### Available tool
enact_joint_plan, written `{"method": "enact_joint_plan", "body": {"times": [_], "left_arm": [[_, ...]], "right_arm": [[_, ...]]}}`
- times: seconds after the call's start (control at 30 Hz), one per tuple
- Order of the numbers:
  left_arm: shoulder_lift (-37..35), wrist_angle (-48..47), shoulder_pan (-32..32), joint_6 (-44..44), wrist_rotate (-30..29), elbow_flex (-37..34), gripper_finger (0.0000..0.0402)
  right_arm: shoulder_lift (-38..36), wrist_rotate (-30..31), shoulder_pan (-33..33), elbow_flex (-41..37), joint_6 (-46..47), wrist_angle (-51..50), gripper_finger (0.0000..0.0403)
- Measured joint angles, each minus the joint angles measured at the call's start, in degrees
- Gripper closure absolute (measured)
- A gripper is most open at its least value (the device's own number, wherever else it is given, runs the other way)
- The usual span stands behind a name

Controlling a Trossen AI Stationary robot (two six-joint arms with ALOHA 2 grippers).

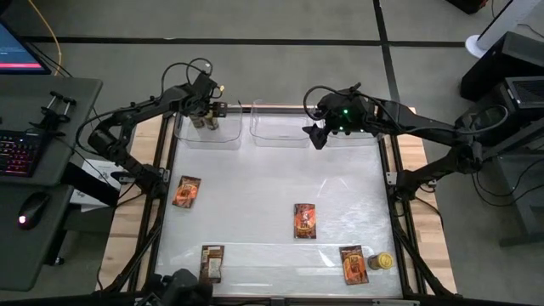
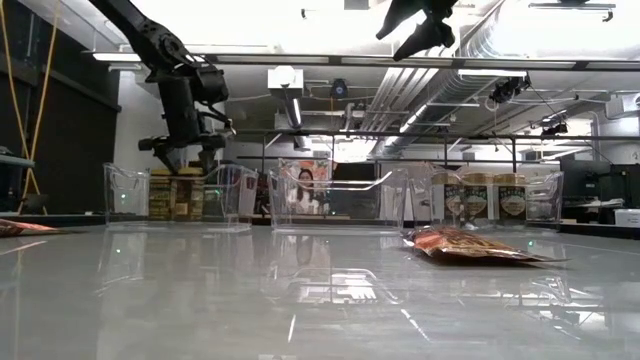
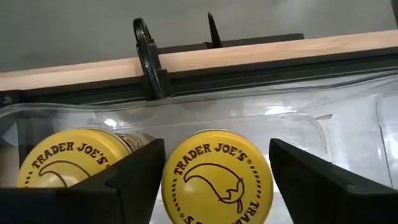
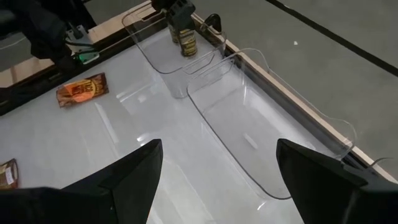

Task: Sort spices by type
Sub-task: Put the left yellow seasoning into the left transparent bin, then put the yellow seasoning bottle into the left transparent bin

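Observation:
My left gripper (image 1: 205, 117) (image 3: 214, 149) hovers open over the far-left clear bin (image 1: 189, 136). Its fingers stand either side of a yellow-lidded jar (image 3: 217, 186) that stands upright in the bin beside a second one (image 3: 68, 165), and they touch nothing. My right gripper (image 1: 316, 134) (image 4: 219, 149) is open and raised high near the middle bin (image 4: 249, 137). Three tan-lidded jars (image 2: 480, 195) stand in the right bin. One yellow-lidded jar (image 1: 381, 261) sits at the near right. Several packets lie flat on the table: (image 1: 187, 191), (image 1: 304, 221), (image 1: 211, 262), (image 1: 354, 265).
Three clear bins line the table's far edge, and the middle bin (image 2: 330, 200) holds nothing. A wooden rail (image 3: 249, 53) with a black clamp (image 3: 149, 59) runs behind them. A desk with a keyboard and mouse (image 1: 34, 208) stands off the table's left side.

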Motion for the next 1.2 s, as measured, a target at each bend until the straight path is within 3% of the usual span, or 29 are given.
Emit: {"method": "enact_joint_plan", "body": {"times": [0.4, 0.47, 0.6, 0.73, 0.87, 1.0, 1.1, 1.2], "left_arm": [[-2.7, -3.0, 0.0, 0.9, 0.4, 9.8, 0.0112], [-4.2, -2.9, -0.8, -0.2, 4.1, 10.8, 0.0112], [-8.7, 0.2, -7.3, 1.8, 14.2, 9.4, 0.0112], [-14.0, 5.4, -17.8, 3.5, 16.8, 4.7, 0.0112], [-17.7, 12.4, -26.5, 2.0, 16.9, -0.4, 0.0112], [-19.1, 21.1, -29.6, 1.5, 16.7, -2.5, 0.0112], [-19.0, 26.8, -28.6, 2.7, 16.7, -2.5, 0.0112], [-19.0, 31.7, -26.3, 3.9, 17.2, -2.5, 0.0112]], "right_arm": [[0.0, -0.7, 0.0, 0.0, 0.9, 0.0, 0.0096], [0.0, -1.1, 0.0, 0.0, 0.5, -1.0, 0.0096], [-0.8, -6.3, 0.3, 0.0, 0.8, -8.7, 0.0096], [-1.0, -15.3, 2.9, 0.0, 4.6, -16.9, 0.0096], [-1.1, -20.5, 11.4, -2.6, 12.4, -24.7, 0.0097], [-1.0, -22.2, 24.2, -8.4, 26.3, -29.4, 0.012], [-1.0, -26.2, 34.3, -12.2, 40.0, -29.0, 0.017], [-1.0, -31.1, 43.0, -14.3, 54.2, -26.4, 0.0259]]}}
